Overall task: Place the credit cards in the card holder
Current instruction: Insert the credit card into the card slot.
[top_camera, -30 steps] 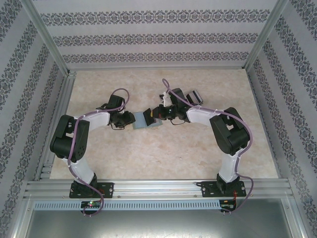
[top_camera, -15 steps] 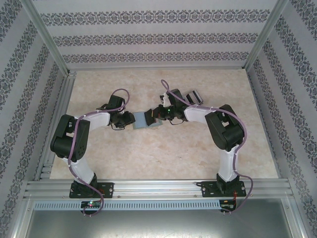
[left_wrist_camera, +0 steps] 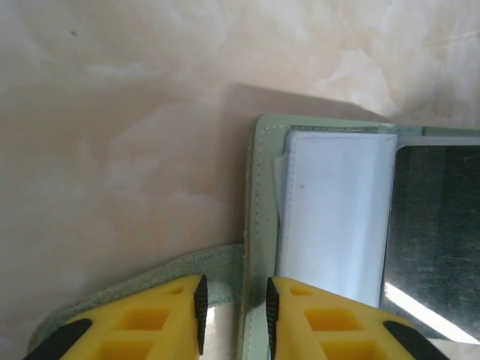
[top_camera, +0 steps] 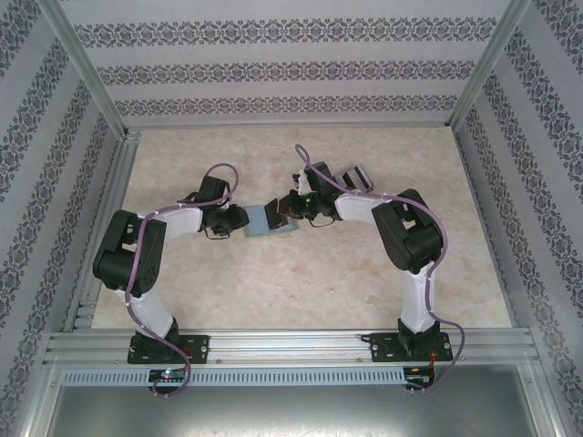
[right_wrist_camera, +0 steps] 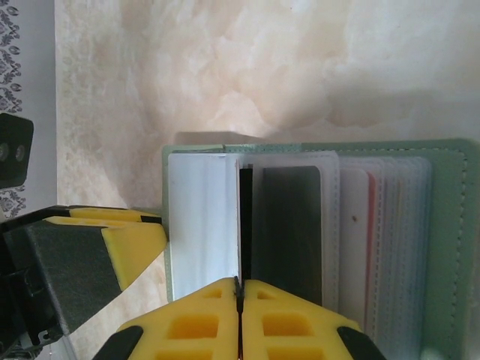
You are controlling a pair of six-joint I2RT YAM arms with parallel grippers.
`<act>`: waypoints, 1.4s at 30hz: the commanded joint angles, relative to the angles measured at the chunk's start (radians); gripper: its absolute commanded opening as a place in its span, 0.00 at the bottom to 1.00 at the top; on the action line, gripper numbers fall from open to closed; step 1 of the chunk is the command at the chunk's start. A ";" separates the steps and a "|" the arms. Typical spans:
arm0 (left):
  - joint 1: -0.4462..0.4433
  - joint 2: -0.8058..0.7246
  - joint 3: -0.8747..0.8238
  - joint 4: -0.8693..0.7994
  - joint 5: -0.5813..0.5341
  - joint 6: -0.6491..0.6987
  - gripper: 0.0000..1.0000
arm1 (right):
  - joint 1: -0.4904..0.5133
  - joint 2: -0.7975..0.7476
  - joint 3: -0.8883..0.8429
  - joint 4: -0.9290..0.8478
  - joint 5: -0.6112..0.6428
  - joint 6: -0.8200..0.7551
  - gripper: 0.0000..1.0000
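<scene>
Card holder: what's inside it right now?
Seen: white pocket, a dark card in a clear sleeve, red-edged pockets. Right claw pinches a second card edge-on beside it. The pockets hide what lies behind them.

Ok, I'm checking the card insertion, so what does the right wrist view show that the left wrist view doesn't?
Right wrist: the right claw shut on a black credit card, held edge-on at a clear pocket, with red-trimmed pockets beyond. Left wrist: the left claw up close, straddling the green stitched edge of the card holder, a green flap under one finger. Both: the white pocket and the marble table.
</scene>
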 commanded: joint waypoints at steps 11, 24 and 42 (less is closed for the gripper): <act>0.002 0.034 -0.022 0.057 0.037 -0.023 0.24 | 0.031 0.049 0.034 0.008 0.014 0.031 0.09; -0.003 0.032 -0.022 0.059 0.041 -0.024 0.19 | 0.052 0.048 0.039 -0.022 0.039 0.002 0.09; -0.010 0.030 -0.004 0.036 0.037 -0.014 0.19 | 0.096 -0.026 0.159 -0.350 0.253 -0.228 0.32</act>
